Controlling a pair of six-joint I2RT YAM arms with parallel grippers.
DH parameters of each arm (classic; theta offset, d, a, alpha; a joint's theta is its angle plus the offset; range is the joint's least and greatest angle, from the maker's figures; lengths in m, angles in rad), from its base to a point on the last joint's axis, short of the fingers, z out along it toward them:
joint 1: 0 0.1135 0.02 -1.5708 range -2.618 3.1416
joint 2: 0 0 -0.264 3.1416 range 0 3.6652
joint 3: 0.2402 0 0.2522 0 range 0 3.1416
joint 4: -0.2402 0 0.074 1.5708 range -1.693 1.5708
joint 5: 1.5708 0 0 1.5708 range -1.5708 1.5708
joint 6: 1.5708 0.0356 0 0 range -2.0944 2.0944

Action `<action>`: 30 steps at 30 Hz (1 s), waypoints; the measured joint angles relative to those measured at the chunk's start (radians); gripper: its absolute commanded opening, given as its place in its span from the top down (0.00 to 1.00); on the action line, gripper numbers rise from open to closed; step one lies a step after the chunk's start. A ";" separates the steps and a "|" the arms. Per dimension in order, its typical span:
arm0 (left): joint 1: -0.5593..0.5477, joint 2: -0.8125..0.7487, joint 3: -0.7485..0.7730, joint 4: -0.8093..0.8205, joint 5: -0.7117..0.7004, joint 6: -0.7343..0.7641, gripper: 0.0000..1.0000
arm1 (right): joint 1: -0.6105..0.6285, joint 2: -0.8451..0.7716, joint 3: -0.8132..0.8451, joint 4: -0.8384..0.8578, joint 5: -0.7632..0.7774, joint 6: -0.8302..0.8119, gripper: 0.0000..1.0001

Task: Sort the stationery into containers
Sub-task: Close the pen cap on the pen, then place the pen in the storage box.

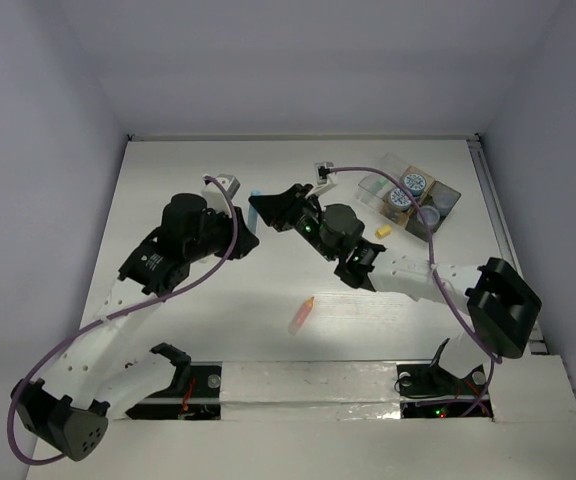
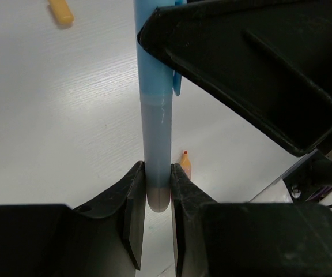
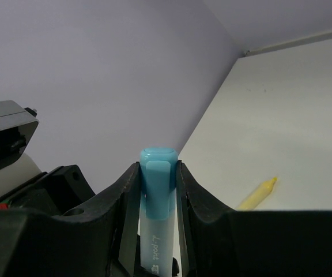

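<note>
- Left claw (image 2: 157,176) closed on grey end of blue highlighter (image 2: 154,86)
- Right claw (image 3: 157,168) closed on highlighter's capped end
- Yellow stick (image 3: 258,195) on worktop (image 3: 304,115) near highlighter

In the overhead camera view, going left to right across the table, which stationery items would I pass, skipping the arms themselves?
blue highlighter → pink-and-orange stick → yellow block → blue-and-white-lidded jars
</note>
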 measured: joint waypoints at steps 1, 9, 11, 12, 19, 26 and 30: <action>-0.002 0.006 0.005 -0.009 -0.006 0.001 1.00 | 0.000 0.003 -0.008 0.014 0.001 0.006 1.00; -0.023 0.042 0.079 -0.097 -0.048 0.044 1.00 | 0.000 -0.002 -0.045 0.071 0.014 0.050 1.00; -0.024 0.041 0.079 -0.097 -0.049 0.047 1.00 | 0.000 -0.011 -0.050 0.069 0.020 0.053 1.00; -0.024 0.041 0.079 -0.097 -0.047 0.046 1.00 | 0.000 -0.015 -0.050 0.064 0.021 0.053 1.00; -0.026 0.014 0.046 0.100 -0.079 0.030 0.41 | -0.077 -0.060 -0.019 -0.089 -0.130 0.052 1.00; -0.023 -0.192 -0.074 0.226 -0.089 0.025 0.21 | -0.266 -0.037 0.044 -0.269 -0.259 0.078 1.00; -0.023 -0.256 -0.124 0.208 -0.079 0.035 0.01 | -0.416 0.019 0.157 -0.309 -0.252 0.074 1.00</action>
